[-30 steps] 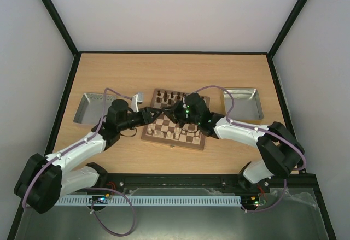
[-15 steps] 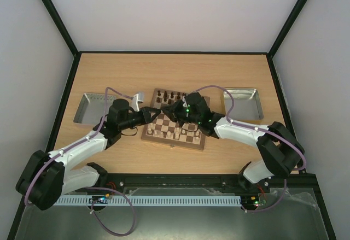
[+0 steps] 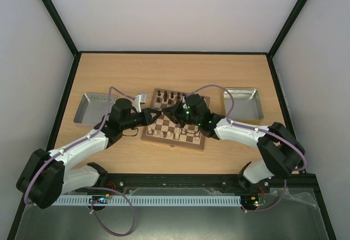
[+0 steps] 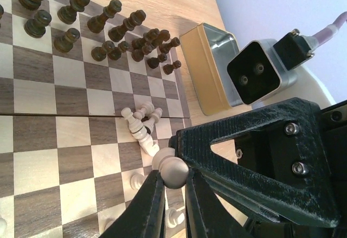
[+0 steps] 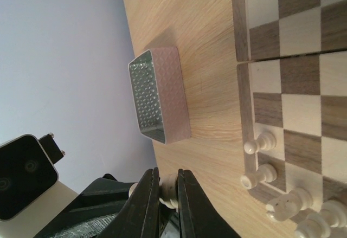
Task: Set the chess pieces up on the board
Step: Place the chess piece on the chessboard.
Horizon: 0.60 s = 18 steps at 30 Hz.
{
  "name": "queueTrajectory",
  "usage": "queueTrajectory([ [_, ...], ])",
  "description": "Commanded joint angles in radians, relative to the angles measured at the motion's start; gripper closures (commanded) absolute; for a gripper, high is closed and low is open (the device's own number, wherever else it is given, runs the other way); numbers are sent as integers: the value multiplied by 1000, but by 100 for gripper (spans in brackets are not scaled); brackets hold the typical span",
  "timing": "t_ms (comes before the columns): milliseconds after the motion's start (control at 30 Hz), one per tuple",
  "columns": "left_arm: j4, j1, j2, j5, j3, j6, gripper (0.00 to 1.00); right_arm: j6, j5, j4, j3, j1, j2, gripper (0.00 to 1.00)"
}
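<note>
Cream chessman (image 4: 175, 168) clamped in left end effector (image 4: 173, 179) near board (image 4: 32, 156) edge; right end effector (image 5: 168, 179) clamps the same chessman (image 5: 169, 192).

One desk (image 3: 175, 73) carries one board (image 3: 169, 130). There are two metal trays, the left tray (image 3: 90, 109) and the right tray (image 3: 242, 103). There are two arms, the left arm (image 3: 76, 150) and the right arm (image 3: 246, 133). Each has one end effector, the left end effector (image 4: 172, 179) and the right end effector (image 5: 168, 182), and each pinches the same pale piece (image 4: 174, 172). Of the dark pieces (image 4: 73, 7), at least fourteen show in the left wrist view; the far ones crowd too closely for an exact count. Of the pale pieces (image 5: 259, 140), five sit on the board in the right wrist view.
</note>
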Motion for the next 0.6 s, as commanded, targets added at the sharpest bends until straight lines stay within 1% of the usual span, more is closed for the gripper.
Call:
queueTrajectory([
  [0,-30,-4,37,-26,53,58,93,-104,99,-48,-23,-8,-27,92],
  [167,-75,-6,79,-45,80,126,94,-161,128,-56,-31,-15,-16,84],
  [267,-93,-6,95,-59,88,151,94,-206,152,-64,-32,-18,-32,77],
  [367,-113,-6,119,-69,98,165,94,-267,178,-100,-31,-23,-55,71],
  [433,-142,-7,143,-76,111,181,94,-314,193,-138,-33,-27,-75,69],
  [533,-244,-31,175,-153,152,225,94,-381,256,-208,-37,-29,-115,67],
  [567,-286,-45,190,-200,174,244,94,-397,275,-229,-40,-30,-133,66],
])
